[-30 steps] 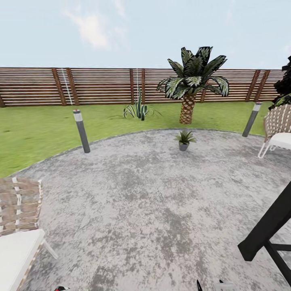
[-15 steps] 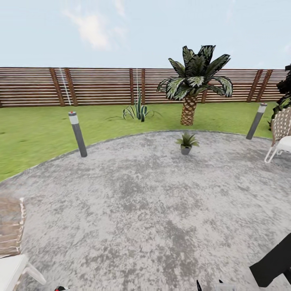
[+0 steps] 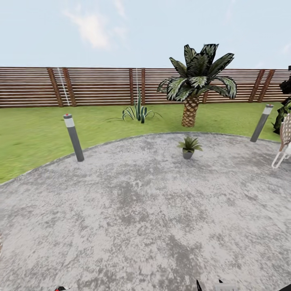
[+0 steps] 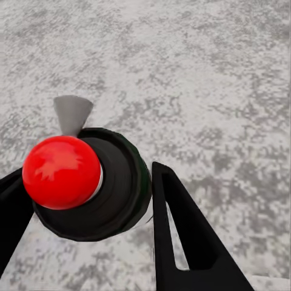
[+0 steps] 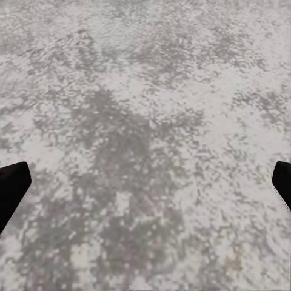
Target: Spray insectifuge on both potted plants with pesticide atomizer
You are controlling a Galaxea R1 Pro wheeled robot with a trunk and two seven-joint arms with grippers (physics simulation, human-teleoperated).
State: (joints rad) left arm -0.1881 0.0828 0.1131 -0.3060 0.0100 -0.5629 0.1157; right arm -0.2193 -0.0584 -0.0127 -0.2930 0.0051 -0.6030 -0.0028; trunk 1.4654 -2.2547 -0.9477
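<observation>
Grey mottled stone makes up the big round patio, and green lawn curves around its far edge in the garden. Behind the grass runs a long brown slat fence. 1 thick palm stands on the lawn near the fence, and a spiky green plant grows on the grass beside it. 2 grey lamp posts lean at the patio edge, 1 on the left and 1 on the right. A bit of a woven chair peeks in at the right side. 1 small potted plant sits on the stone near the far edge, just in front of the palm. In the left wrist view, the left gripper has its 2 black fingers on both sides of the pesticide atomizer, which sits right between them. The bottle is seen from its top, dark green with a round red cap and a small grey nozzle. The fingers hug it close. In the right wrist view, the right gripper has its fingers spread far apart with nothing between them, just grey stone below.
</observation>
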